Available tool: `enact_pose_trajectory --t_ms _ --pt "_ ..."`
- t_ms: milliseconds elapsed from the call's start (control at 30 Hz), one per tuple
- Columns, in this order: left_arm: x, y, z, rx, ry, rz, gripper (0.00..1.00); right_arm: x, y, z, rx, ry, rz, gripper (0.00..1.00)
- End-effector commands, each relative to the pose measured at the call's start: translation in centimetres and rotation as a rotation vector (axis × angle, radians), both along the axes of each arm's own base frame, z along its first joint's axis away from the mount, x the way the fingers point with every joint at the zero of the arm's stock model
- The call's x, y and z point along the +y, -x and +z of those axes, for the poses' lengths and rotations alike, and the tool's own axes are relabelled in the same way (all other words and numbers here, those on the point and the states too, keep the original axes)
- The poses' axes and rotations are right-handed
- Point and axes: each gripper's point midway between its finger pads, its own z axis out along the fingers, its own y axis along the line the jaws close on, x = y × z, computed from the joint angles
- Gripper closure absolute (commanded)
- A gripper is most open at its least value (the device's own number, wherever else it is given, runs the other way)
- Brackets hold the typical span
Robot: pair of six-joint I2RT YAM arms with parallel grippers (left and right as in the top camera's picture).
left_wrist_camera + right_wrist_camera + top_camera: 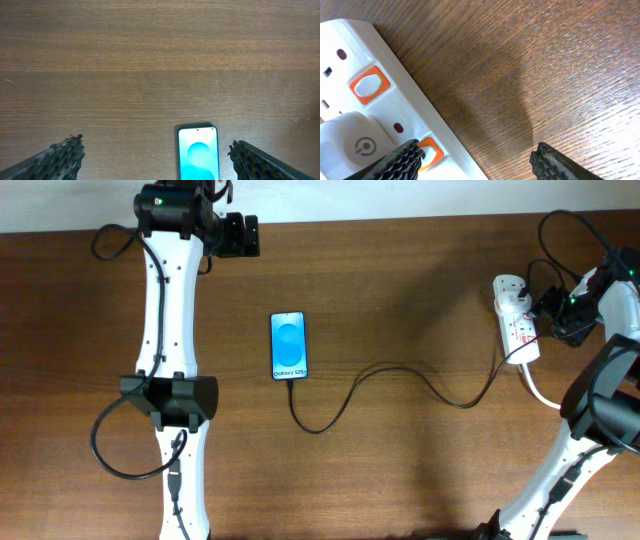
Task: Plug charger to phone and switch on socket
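The socket (402, 107) lies right under the right gripper (477, 147), whose fingers stand spread apart with nothing between them. Its near orange-red switch (431, 151) sits just at one fingertip (402, 157), though I cannot tell whether they touch. A white adapter (357, 145) is seated on that tip's outer side. That placement suits a press on the switch, likely the step in hand. Farther off, the charger (400, 375) runs in loose curves across the table (420, 260) to the bottom edge of the phone (289, 346), where its tip appears already plugged in. The left gripper (156, 142) hangs beyond, fingers wide and empty, with the phone showing ahead between them, apparently kept out of the way.
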Motion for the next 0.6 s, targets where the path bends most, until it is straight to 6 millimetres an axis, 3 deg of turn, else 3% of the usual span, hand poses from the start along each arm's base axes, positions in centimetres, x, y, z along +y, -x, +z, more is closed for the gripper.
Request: enact_pose_trajectory --t_ms 0,567 --pt "0.41 -0.06 0.76 -0.021 -0.009 0.011 0.01 3.57 0.81 -2.68 0.083 -0.045 0.081 0.24" --pt "0.41 -0.06 0.76 -0.021 -0.009 0.011 0.01 3.74 1.45 -2.73 0.107 -0.057 0.078 0.25"
